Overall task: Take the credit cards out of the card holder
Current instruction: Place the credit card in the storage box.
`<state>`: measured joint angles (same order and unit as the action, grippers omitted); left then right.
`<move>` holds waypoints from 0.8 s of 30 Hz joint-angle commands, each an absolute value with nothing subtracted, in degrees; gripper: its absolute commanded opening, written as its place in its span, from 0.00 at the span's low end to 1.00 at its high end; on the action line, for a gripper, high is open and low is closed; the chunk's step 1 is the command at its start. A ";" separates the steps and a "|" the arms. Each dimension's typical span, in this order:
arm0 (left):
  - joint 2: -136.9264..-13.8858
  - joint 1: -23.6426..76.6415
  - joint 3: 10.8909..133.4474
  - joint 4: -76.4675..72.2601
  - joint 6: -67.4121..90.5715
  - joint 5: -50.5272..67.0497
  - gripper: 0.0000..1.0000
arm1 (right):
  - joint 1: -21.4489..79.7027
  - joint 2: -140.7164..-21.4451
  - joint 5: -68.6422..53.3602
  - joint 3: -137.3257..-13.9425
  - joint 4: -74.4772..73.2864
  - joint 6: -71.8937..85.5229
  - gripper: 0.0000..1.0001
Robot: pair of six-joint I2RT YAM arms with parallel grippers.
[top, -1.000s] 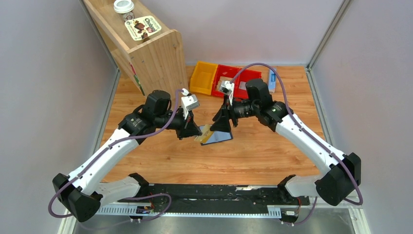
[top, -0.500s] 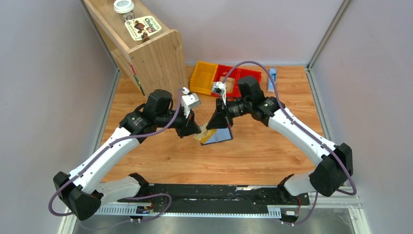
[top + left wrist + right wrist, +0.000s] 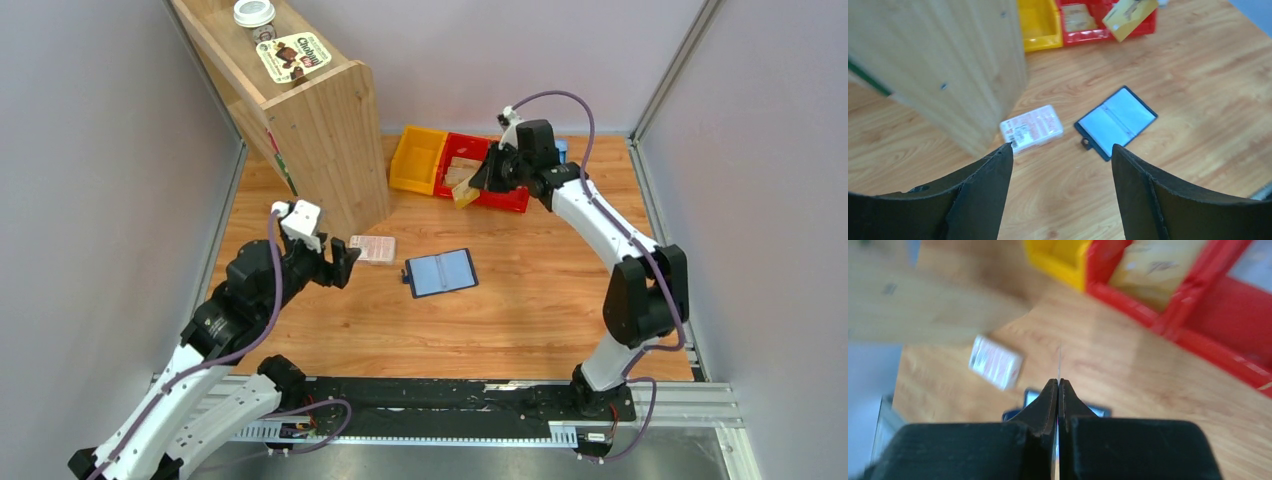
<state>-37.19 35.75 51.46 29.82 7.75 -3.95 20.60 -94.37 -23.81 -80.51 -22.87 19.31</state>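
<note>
Grey walls close in the wooden desk (image 3: 560, 300) on three sides, and a wooden shelf (image 3: 320, 120) fills the 10 o'clock corner. The card holder (image 3: 441, 272) lies open and flat near the middle, with bare wood around all its edges. A pink-and-white packet (image 3: 372, 248) sits apart at its 10 o'clock. The left tool (image 3: 340, 268), spread wide and holding nothing, hangs at the holder's 9 o'clock. At 12 o'clock the right tool (image 3: 478, 180) pinches a tan-yellow credit card (image 3: 466, 192) above the near edge of the red bin (image 3: 505, 200), beside the yellow bin (image 3: 417, 160).
</note>
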 commanded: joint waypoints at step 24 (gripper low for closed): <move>-30.76 35.51 42.80 37.09 23.29 -16.53 0.80 | 18.46 -131.58 -3.44 -116.19 -21.09 29.90 0.28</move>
